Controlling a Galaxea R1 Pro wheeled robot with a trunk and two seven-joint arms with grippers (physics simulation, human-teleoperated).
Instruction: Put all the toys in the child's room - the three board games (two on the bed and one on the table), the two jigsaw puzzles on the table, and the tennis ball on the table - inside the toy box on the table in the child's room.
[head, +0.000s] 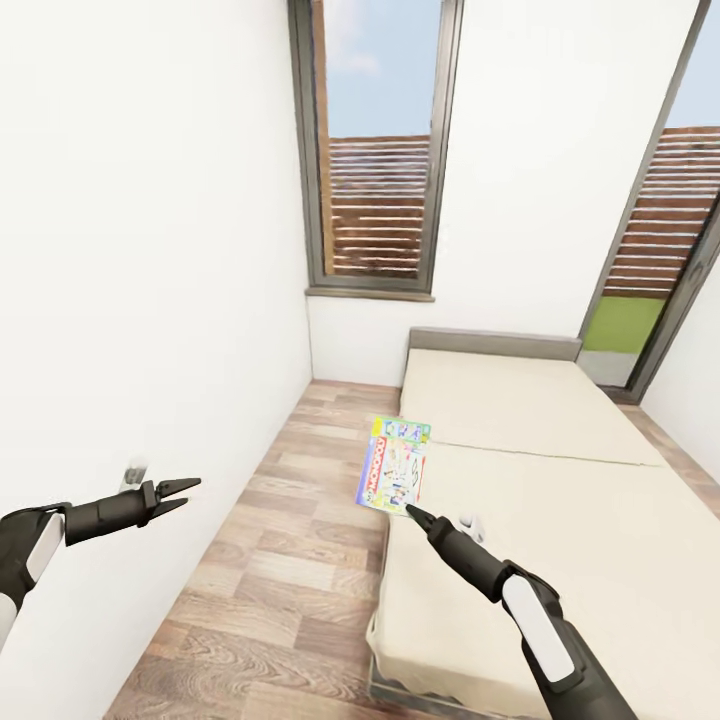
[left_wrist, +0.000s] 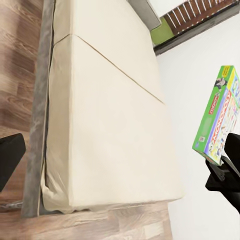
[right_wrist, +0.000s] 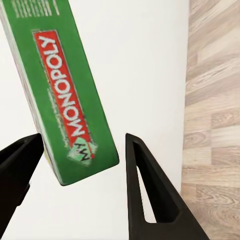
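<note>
A green-pink Monopoly board game hangs upright in the air over the near left edge of the bed. My right gripper is shut on its lower corner. In the right wrist view the box's green side sits between the two black fingers. The left wrist view catches the same box with the right gripper beneath it. My left gripper hovers open and empty near the white wall on the left. The toy box and the table are out of view.
The bed has a bare beige mattress and a grey headboard. A strip of wood-plank floor runs between the bed and the left wall. A tall window stands at the far end.
</note>
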